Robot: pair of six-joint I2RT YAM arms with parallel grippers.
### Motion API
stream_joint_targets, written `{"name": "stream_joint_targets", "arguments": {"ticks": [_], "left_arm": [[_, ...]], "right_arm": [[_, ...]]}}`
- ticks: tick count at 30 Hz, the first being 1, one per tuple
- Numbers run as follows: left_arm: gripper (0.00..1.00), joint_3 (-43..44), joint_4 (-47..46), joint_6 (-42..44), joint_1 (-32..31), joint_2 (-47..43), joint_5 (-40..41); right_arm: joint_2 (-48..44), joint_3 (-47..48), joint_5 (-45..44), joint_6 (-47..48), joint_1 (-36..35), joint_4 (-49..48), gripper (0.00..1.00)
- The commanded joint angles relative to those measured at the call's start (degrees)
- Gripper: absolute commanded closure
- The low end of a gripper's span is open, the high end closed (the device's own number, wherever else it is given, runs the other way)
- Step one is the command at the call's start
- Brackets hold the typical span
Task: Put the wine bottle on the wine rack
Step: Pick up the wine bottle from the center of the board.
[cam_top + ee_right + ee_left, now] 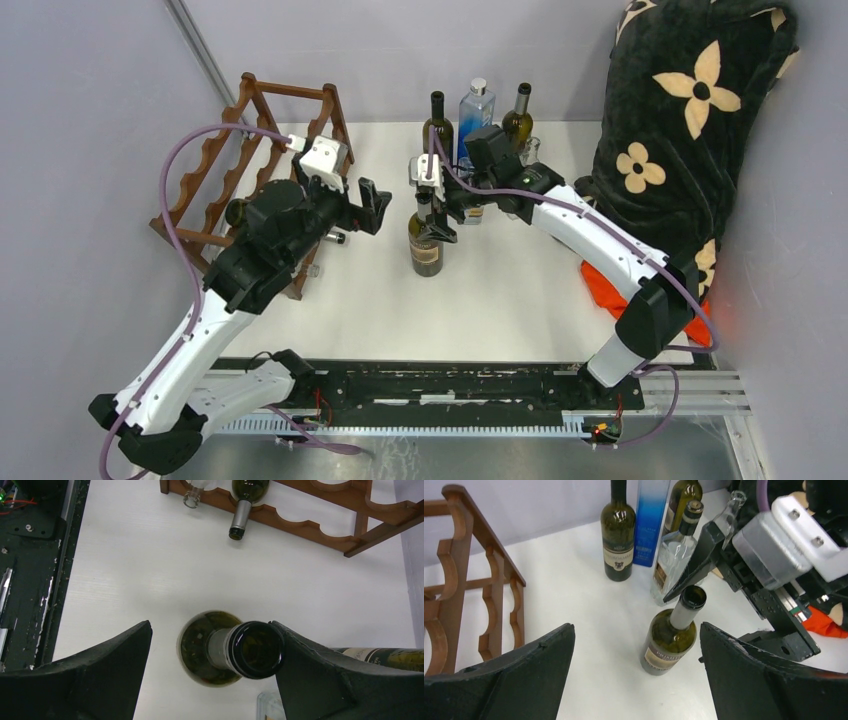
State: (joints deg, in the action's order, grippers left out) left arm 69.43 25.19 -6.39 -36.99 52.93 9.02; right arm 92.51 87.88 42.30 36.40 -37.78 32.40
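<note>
Right wrist view: wine bottle [250,650] upright on desk [125,555], neck inside spread right gripper [210,630], contact unclear, label hidden. Wine rack [310,527] cut off at top edge. Left gripper [636,627] spread wide.

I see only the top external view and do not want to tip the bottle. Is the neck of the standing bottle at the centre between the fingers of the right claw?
Observer: Between them, but not centred. In the right wrist view the neck of the standing bottle sits inside the open right claw, close to one finger, with a gap to the other.
Operator: The left arm hides the wine rack front. Is any bottle on it?
Observer: Yes, a green bottle lies on it, neck pointing out.
</note>
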Motion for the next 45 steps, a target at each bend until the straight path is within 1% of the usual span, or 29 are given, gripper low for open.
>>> {"name": "stream_joint_targets", "arguments": {"ticks": [1,3,4,7,9,11,14,16,18,19,22,26,29,32,34,36,40,45], "left_arm": [[0.00,-2.9,-2.9,-2.2,0.0,-3.4,2.5],[0.00,-4.6,-3.4,-2.7,0.0,-4.3,2.3],[0.00,-5.3,-3.5,-3.0,0.0,-4.6,2.2],[0.00,-7.8,-4.6,-3.7,0.0,-5.4,1.8],[0.00,-9.9,-5.6,-3.0,0.0,-5.8,0.0],[0.00,-11.6,-7.0,-1.8,-0.1,-5.9,-2.7],[0.00,-14.4,-10.4,0.7,0.0,-6.0,-10.3],[0.00,-16.6,-13.5,1.6,0.0,-5.8,-15.5],[0.00,-19.3,-17.4,2.8,0.0,-5.4,-20.6],[0.00,-20.9,-19.6,3.3,0.0,-5.2,-22.7],[0.00,-25.5,-26.7,5.8,-0.1,-4.2,-29.1],[0.00,-29.7,-36.5,8.3,-0.1,-0.8,-38.1],[0.00,-29.7,-41.0,7.2,-0.2,4.4,-43.7],[0.00,-29.8,-45.0,6.6,-0.3,9.1,-45.8],[0.00,-30.7,-50.1,4.3,-0.3,11.8,-45.9],[0.00,-31.1,-53.0,3.2,-0.5,14.4,-46.0],[0.00,-31.4,-56.9,2.5,-1.8,18.2,-46.1],[0.00,-32.1,-60.0,2.6,-3.6,22.9,-46.0]], "right_arm": [[0.5,1.1,-2.7,-4.3,-0.9,-6.6,0.12],[0.7,0.6,-3.5,-5.0,-1.0,-7.9,0.19],[0.9,0.4,-4.1,-5.3,-1.0,-8.4,0.25],[1.4,0.4,-4.9,-5.9,-1.1,-8.8,0.51],[1.0,0.1,-5.0,-6.2,-1.1,-8.8,0.68],[0.1,-0.4,-5.3,-6.3,-1.0,-9.1,0.80],[-2.1,-1.5,-5.8,-7.1,-0.6,-9.1,0.94],[-4.2,-2.3,-3.6,-10.4,0.9,-10.2,1.00],[-6.9,-4.5,1.6,-17.9,3.7,-13.9,1.00],[-8.3,-6.4,4.4,-22.9,5.0,-17.3,1.00],[-13.3,-12.8,8.9,-34.1,8.4,-25.6,1.00],[-19.0,-19.2,11.0,-43.3,12.5,-32.3,1.00],[-22.5,-23.7,12.1,-48.0,15.8,-38.9,1.00],[-24.5,-27.1,14.6,-53.5,18.9,-44.4,1.00],[-25.7,-28.9,15.1,-55.2,19.9,-46.8,1.00],[-26.8,-30.2,15.1,-57.0,20.8,-48.8,1.00],[-27.4,-30.8,15.3,-60.0,23.4,-51.7,1.00],[-27.2,-32.2,17.1,-68.7,25.8,-59.9,1.00]]}}
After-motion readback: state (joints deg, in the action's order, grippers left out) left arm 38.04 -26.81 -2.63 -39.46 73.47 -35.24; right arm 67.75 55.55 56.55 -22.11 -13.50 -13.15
